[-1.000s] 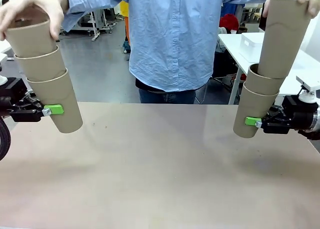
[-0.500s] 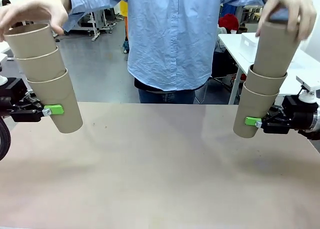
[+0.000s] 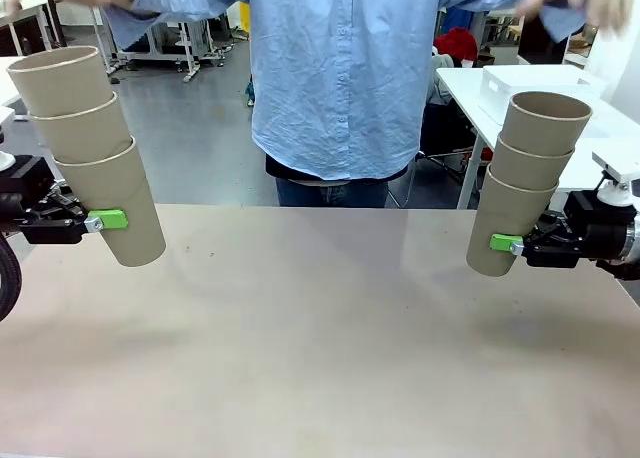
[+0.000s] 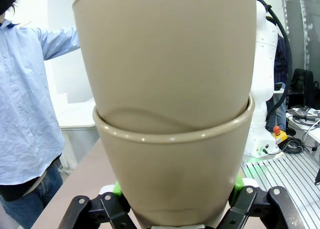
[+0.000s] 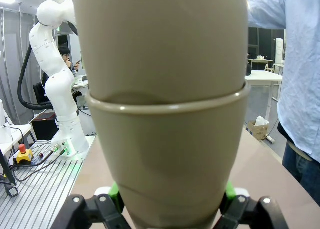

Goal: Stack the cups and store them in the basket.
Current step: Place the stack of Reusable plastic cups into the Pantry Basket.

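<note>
Pale brown table (image 3: 320,338) is stretching across the front view, and a person (image 3: 340,78) in a light blue shirt is standing at its far side.

At the left we are holding the left stack (image 3: 95,158) of three nested tan cups in the air above the table. It is leaning, with its open top tipping toward the left. At the right we are holding the right stack (image 3: 525,178), also three nested cups, with its top tipping toward the right. The person's hands (image 3: 600,0) are showing blurred at the top of the frame, clear of both stacks.

We are judging the grip to be the main risk. Each stack is hanging from its lowest cup alone, and smooth plastic may slide between the pads. The upper cups are only sitting inside one another, so a sharper tilt or a quick swing could shake them loose. Joining the two stacks may also jam if the rims are meeting off-centre.

Our left fingers (image 3: 107,219) are clamping the bottom cup of the left stack, low on its wall. In the left wrist view the green pads (image 4: 117,188) are pressing on either side. Our right fingers (image 3: 505,242) are closing the same way around the bottom cup of the right stack.
</note>
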Available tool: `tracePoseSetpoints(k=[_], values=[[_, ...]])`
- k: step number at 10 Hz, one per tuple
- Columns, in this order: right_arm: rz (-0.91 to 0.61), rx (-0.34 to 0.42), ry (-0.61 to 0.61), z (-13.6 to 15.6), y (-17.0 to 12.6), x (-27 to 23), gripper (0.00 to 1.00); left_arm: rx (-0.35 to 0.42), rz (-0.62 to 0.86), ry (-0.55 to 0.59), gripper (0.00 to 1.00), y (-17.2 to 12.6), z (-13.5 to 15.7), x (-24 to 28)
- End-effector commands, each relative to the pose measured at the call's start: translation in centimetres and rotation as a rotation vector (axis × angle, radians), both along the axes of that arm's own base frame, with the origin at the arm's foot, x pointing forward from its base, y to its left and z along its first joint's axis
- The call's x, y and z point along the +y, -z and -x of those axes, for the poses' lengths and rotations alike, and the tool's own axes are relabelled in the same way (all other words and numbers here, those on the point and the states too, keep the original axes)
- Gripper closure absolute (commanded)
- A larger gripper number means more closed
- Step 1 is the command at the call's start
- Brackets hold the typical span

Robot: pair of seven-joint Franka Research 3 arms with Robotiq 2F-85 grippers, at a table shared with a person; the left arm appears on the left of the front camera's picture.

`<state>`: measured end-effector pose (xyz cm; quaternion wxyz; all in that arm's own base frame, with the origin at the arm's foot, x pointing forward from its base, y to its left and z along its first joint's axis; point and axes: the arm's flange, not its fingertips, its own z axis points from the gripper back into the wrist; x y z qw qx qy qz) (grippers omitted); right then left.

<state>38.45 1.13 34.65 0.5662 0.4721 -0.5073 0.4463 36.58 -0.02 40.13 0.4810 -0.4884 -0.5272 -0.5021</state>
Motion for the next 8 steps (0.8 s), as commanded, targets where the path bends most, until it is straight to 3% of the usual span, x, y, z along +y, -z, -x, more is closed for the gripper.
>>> tracePoseSetpoints(k=[1,8], values=[[0.0,-0.013,0.002,-0.02,-0.3,0.02,0.16,-0.008,0.006,0.006,0.15,-0.38,0.29,0.18],[0.0,-0.013,0.002,-0.02,-0.3,0.02,0.16,-0.008,0.006,0.006,0.15,-0.38,0.29,0.18]])
